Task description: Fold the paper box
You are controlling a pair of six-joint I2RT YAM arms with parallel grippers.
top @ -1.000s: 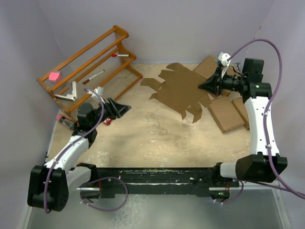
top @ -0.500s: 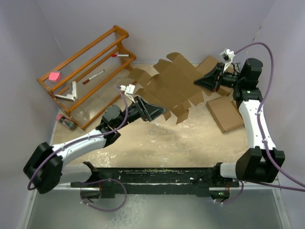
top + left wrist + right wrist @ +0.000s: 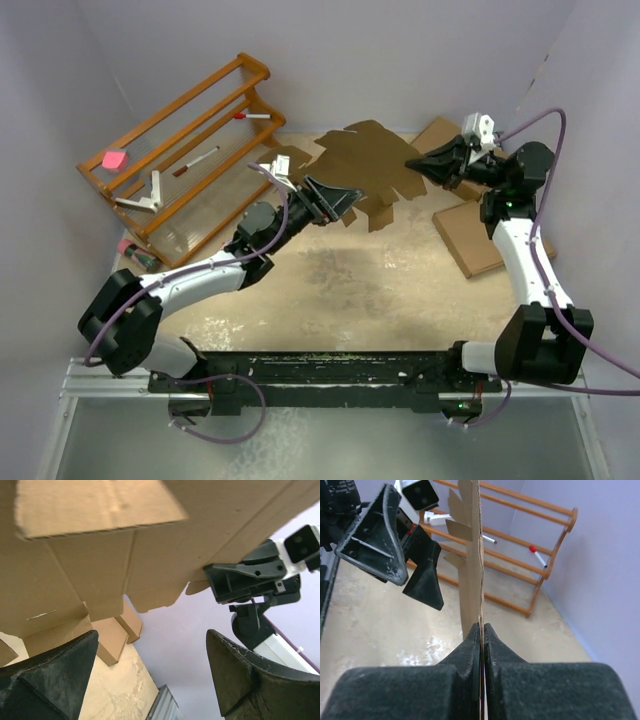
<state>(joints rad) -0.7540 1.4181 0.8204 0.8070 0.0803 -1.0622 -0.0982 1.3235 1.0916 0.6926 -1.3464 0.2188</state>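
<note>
The paper box (image 3: 365, 160) is a flat brown die-cut sheet held up off the table at the back. My right gripper (image 3: 412, 162) is shut on its right edge; in the right wrist view the sheet (image 3: 470, 565) runs edge-on out of the pinched fingertips (image 3: 482, 628). My left gripper (image 3: 348, 203) is open just in front of the sheet's near-left flaps, with nothing between its fingers (image 3: 50, 680). From the left wrist the sheet's near face fills the top, and the right gripper (image 3: 250, 577) clamps its far edge.
A wooden rack (image 3: 185, 150) with markers and a pink block (image 3: 115, 159) stands at the back left. Flat ready-made brown boxes (image 3: 475, 235) lie at the right, under and behind the right arm. Lilac walls close the back and sides.
The right gripper has lifted the sheet a little higher. The left arm has reached out from the rack toward the sheet while its jaws widened.
</note>
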